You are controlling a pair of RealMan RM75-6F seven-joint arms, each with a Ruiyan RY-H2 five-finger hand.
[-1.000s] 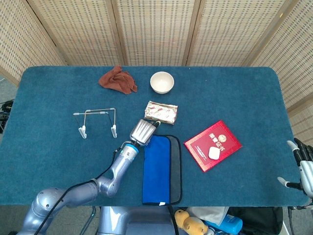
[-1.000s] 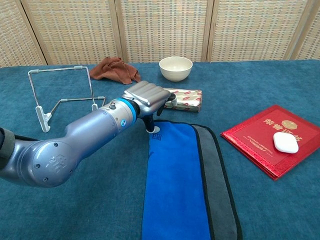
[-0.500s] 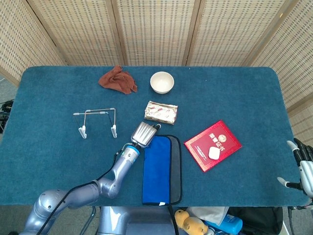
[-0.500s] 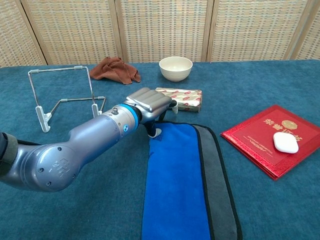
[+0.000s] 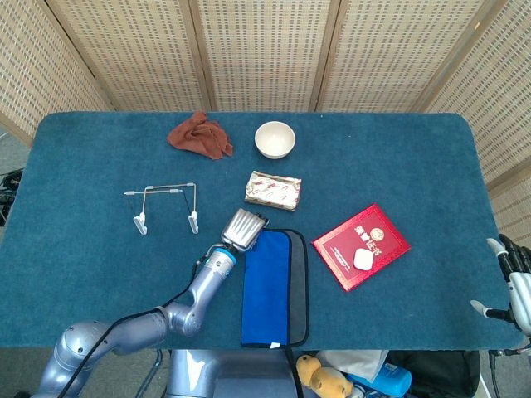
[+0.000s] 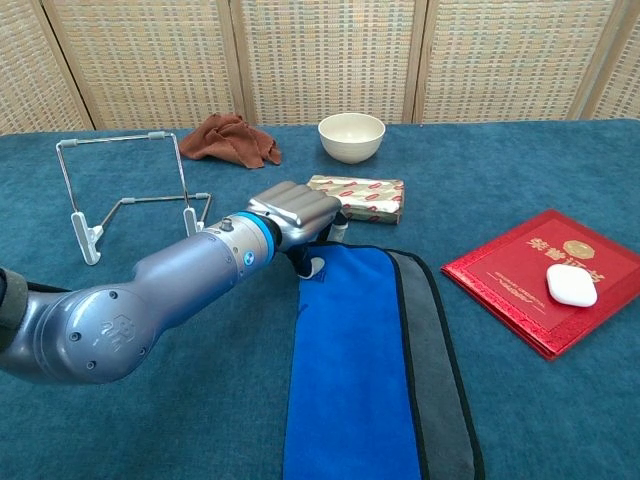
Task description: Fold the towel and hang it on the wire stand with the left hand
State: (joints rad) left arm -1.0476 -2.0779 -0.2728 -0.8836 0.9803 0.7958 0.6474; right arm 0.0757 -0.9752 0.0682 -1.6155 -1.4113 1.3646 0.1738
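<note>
The job looks to be at its opening step: getting hold of the towel so it can be folded. The blue towel (image 5: 267, 286) lies flat and lengthwise on the desk (image 5: 83, 265), with its own grey, dark-edged other face showing along its right side, and no crosswise fold has been made yet. The left robot hand (image 6: 297, 212) is at the towel's far left corner, knuckles up and fingers curled down toward the cloth. In the chest view a fingertip seems to touch the corner, but the palm hides the contact, so I cannot tell whether it is pinching the cloth or only resting on it. I'd say the next move calls for a firm pinch on that corner, then a lift and carry toward the near end to double the towel over. The wire stand (image 5: 164, 205) sits well to the left of the towel with its top bar bare, so the hanging is a long way off. The right robot hand (image 5: 514, 286) hangs off the desk's right edge, fingers apart, holding nothing.
</note>
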